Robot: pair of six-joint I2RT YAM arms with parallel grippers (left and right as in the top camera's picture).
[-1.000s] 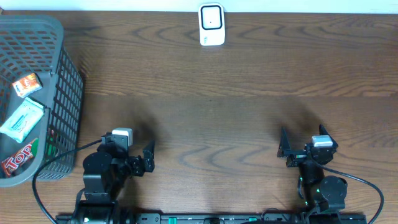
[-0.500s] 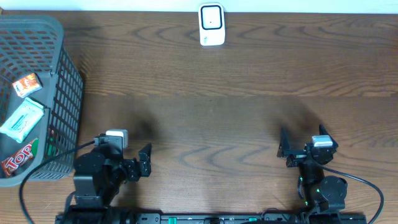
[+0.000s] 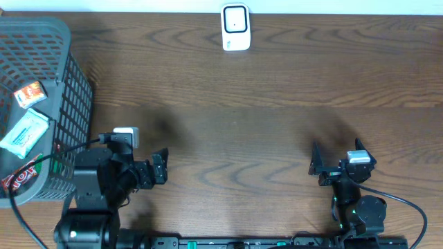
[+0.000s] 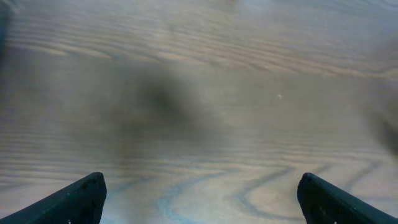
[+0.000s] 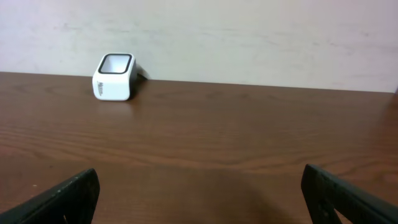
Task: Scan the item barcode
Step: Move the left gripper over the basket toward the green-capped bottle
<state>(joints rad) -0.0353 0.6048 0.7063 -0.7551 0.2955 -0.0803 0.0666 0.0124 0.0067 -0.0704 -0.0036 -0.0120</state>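
Brown wood-grain table (image 3: 277, 90), white box-shaped barcode scanner (image 3: 235, 28) at far edge, grey plastic mesh basket (image 3: 73, 90) of packets (image 3: 26, 131) far left, left arm (image 3: 97, 187) and right arm (image 3: 360, 207) jaws wide, empty.

I see the left arm (image 3: 97, 187) rise, carrying the left gripper (image 3: 162, 167) straight up.

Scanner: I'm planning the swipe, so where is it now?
Overhead, the scanner stands centred at the table's far edge, well right of the basket.
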